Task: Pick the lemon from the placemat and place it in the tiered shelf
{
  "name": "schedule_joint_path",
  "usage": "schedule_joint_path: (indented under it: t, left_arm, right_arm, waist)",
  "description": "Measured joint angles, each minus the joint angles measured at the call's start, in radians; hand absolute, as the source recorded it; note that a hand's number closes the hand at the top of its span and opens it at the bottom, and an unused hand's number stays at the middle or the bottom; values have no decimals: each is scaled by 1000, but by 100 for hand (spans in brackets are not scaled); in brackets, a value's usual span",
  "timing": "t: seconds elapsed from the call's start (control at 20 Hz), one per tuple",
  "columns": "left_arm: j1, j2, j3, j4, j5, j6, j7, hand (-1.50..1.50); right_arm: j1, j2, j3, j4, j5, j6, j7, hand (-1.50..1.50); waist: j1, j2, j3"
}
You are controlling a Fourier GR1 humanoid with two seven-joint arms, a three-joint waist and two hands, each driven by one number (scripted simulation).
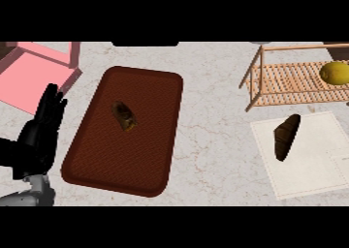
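Yellow lemon (338,73) lies on the tiered shelf (292,86) — placement looks done; left hand (36,135), fingers straight, rests well left of it.

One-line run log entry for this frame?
lemon: on tiered shelf | left hand: open, resting at left | right hand: out of view | placemat: dark object on it

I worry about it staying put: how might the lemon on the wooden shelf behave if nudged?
The lemon looks round, so it would probably roll easily. The tiered shelf is slatted, which may catch it a little. It sits near the right end, so a nudge could send it off.
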Motion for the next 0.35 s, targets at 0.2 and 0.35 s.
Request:
schedule_joint_path:
  t: [0.2, 0.35]
  left_arm:
    - [11, 10, 9, -20, 12, -15, 6, 0]
    - [14, 11, 12, -27, 14, -19, 8, 0]
  right_arm:
    - [64, -69, -35, 83, -43, 85, -85, -150]
    - [86, -128, -48, 152, -64, 139, -130, -150]
  waist:
    - [6, 2, 1]
    - [10, 3, 1]
